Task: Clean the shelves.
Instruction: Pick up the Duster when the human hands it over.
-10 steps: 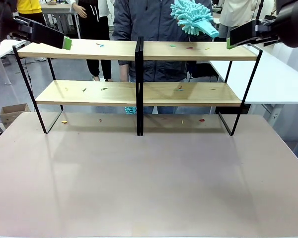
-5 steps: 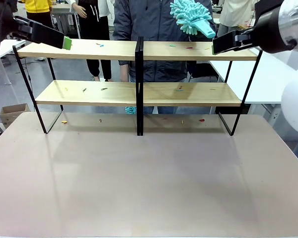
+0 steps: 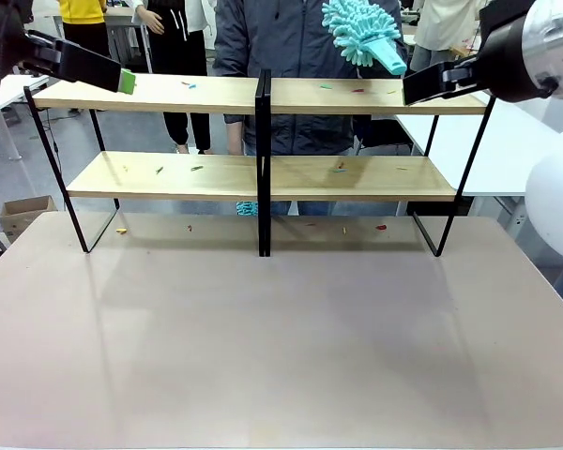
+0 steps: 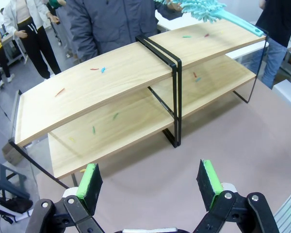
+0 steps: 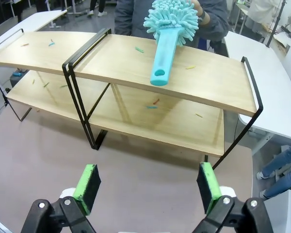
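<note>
Left end effector (image 4: 149,183) hung high at the top board's left end, fingers spread. Black-framed light-wood two-tier shelves (image 3: 216,175) stood across the pale table's (image 3: 281,356) far side. Right end effector (image 5: 148,188), also spread, hovered beside the top board's right end.

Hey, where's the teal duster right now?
In the front view the duster is upper right, held by the person above the top board of the shelves, close to the right gripper.

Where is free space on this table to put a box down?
The table in front of the shelves is bare, up to the near edge. Both boards carry small coloured scraps, and the duster sits over the top right board.
</note>
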Available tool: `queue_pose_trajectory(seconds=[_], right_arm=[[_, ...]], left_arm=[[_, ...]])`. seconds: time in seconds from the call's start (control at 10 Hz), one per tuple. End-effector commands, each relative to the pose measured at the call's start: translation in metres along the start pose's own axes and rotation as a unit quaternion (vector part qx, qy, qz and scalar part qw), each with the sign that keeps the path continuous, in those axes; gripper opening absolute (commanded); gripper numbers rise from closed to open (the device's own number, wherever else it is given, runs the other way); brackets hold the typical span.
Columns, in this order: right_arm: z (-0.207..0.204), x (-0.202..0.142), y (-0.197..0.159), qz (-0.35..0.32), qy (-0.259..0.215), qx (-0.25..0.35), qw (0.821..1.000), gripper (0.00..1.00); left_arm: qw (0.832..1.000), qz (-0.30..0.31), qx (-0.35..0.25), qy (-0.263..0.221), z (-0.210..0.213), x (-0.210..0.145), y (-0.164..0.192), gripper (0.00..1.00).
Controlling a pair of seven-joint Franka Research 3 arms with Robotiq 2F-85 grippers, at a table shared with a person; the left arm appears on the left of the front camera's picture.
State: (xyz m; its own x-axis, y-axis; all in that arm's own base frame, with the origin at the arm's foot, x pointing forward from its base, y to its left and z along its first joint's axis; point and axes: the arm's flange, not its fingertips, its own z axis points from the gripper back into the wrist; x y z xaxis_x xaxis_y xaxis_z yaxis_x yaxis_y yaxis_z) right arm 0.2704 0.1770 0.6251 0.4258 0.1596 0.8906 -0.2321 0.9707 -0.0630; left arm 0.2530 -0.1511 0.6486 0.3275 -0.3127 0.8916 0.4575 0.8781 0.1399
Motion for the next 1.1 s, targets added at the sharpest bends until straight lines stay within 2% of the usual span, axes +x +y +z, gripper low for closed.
queue_pose_trajectory(seconds=[0.0, 0.3, 0.4, 1.0], right_arm=[[0.008, -0.021, 0.000, 0.013, -0.001, -0.013, 1.000, 1.00], [0.009, -0.028, 0.001, 0.039, 0.015, -0.010, 0.999, 1.00], [0.005, -0.001, 0.005, 0.011, 0.003, -0.005, 1.000, 1.00], [0.005, -0.003, 0.006, 0.015, 0.008, -0.005, 1.000, 1.00]], left_arm=[[1.000, -0.001, 0.001, -0.005, 0.000, 0.001, 0.000, 1.00], [1.000, -0.001, 0.001, -0.005, 0.000, 0.001, 0.000, 1.00], [1.000, -0.001, 0.001, -0.005, 0.000, 0.001, 0.000, 1.00], [1.000, -0.001, 0.001, -0.005, 0.000, 0.001, 0.000, 1.00]])
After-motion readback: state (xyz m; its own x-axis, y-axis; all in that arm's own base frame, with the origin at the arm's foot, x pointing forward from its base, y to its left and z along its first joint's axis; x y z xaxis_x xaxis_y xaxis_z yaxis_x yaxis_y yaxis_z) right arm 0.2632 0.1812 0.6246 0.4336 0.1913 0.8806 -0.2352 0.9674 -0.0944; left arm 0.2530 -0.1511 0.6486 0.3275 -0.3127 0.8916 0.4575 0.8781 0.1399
